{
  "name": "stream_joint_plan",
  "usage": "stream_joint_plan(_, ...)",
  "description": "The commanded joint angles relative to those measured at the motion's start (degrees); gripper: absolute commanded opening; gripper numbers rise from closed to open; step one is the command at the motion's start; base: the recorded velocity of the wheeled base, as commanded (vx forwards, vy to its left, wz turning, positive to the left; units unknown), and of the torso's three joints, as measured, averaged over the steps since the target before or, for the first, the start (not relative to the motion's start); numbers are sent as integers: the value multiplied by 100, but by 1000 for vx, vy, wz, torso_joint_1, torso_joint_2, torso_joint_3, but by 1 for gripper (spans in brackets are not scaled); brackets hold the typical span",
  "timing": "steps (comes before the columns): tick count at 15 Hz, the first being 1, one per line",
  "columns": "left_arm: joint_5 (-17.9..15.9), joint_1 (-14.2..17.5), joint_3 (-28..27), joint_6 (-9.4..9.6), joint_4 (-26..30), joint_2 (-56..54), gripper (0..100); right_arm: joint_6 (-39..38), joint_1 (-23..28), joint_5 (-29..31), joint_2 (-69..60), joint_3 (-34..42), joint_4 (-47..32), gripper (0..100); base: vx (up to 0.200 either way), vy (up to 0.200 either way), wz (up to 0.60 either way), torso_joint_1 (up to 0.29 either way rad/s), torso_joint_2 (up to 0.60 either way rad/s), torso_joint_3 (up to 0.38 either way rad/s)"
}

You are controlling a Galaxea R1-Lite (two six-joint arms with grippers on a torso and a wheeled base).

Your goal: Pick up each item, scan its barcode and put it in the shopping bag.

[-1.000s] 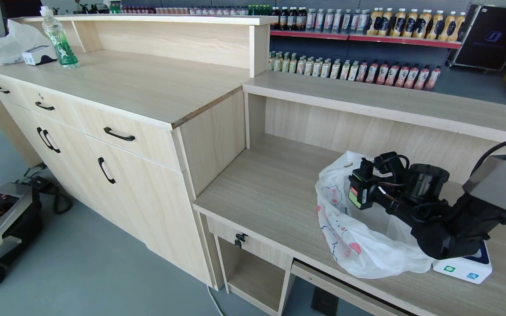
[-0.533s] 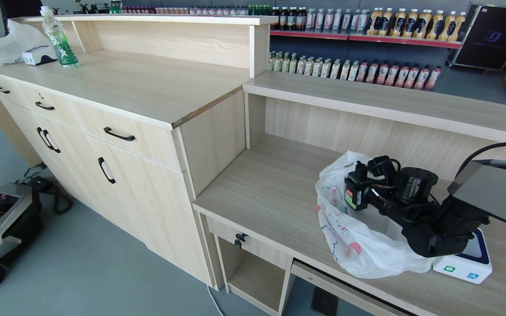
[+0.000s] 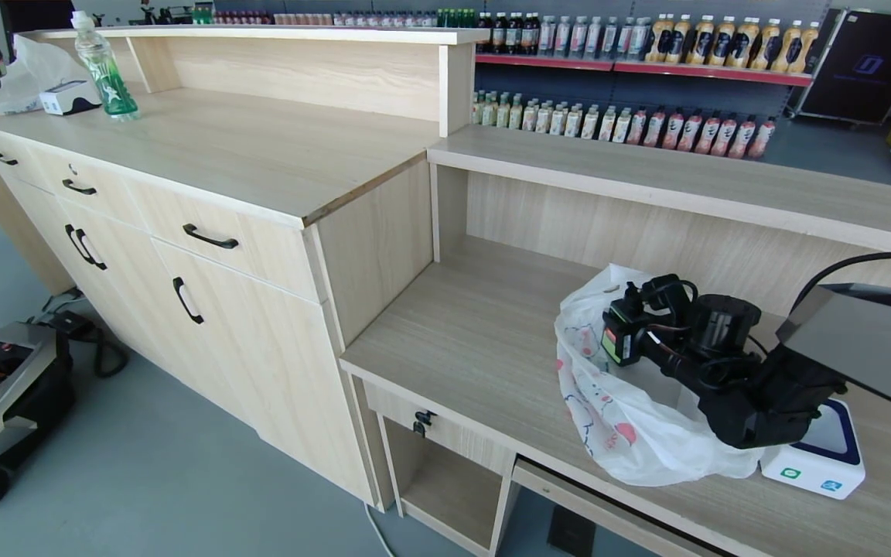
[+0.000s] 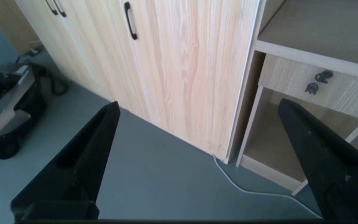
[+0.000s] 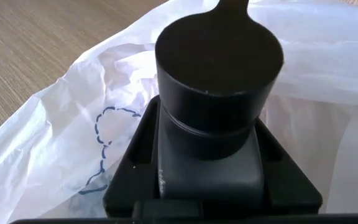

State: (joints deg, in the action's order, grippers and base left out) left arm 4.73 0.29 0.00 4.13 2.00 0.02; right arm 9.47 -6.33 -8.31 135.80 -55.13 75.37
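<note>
**Right pincer low over the bag mouth, bottle waiting far off**

Biggest first: the raised worktop (image 3: 260, 147) stretches off to my left; the lower worktop (image 3: 461, 333) sits before me on the right, and there the shopping bag (image 3: 623, 433) lies slumped with its mouth open upward. My right pincer (image 3: 622, 340) hangs right at that mouth, low among the folds; it is clamped on a small black object. The thin plastic is my worry: if I lift away carelessly a fold could snag on me, and that would drag the bag along or pull it off the front edge, which it lies close to. The scanner (image 3: 813, 464) sits touching the bag on its right side, so a dragged bag could shove that too.

Next down, the green bottle (image 3: 105, 73) stands upright at the far left end of the raised worktop, well apart from bag and scanner; a crumpled white bag (image 3: 8, 85) and a small white box (image 3: 66, 99) lie just beside it. I judge the bottle an item not yet scanned; it is tall and narrow, so a nudge instead of a clean grip could tip it and set it rolling.

Last, my left pincer (image 4: 197, 106) hangs wide apart and holds nothing, above the grey floor (image 4: 166, 174) in front of the cupboard doors (image 4: 185, 56).
</note>
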Motion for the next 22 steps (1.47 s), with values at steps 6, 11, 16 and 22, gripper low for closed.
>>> stream_joint_plan(6,2,-3,0,0,2,-2,100,2,9,-4,-36,81,-5,100,0,0,0,0,0,0)
stream_joint_plan(11,2,-3,0,0,2,-2,100,-16,0,-4,-309,134,-40,100,0,0,0,0,0,0)
stream_joint_plan(16,2,-3,0,0,2,-2,100,398,-62,23,-2550,670,-1578,100,0,0,0,0,0,0)
stream_joint_plan(22,2,6,0,0,2,-2,100,1215,615,410,-5169,1979,-2633,100,0,0,0,0,0,0)
